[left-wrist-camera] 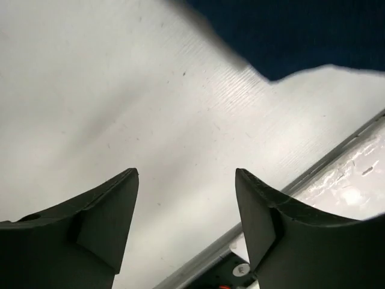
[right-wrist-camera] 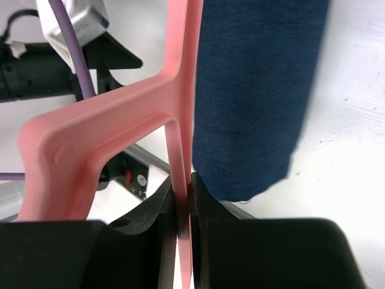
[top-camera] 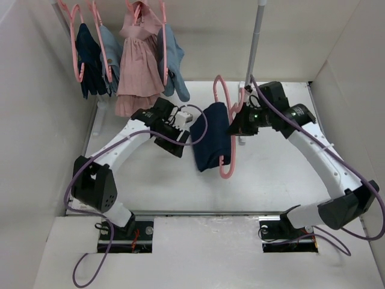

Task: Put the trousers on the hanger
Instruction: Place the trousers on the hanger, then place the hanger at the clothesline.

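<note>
The right pincer [right-wrist-camera: 182, 183] is pressed together on a thin bar of the hanger [right-wrist-camera: 108, 132], pink plastic pinched between both fingertips. The trousers [right-wrist-camera: 258, 90] hang folded over the hanger, just beyond this pincer and a little to the right in its own view, with the dark denim lying against the pink bar. The left pincer [left-wrist-camera: 186, 174] is spread and holds nothing. Ahead of it and to its right, apart from its fingertips, the trousers' edge shows over the white tabletop [left-wrist-camera: 120, 90].
</note>
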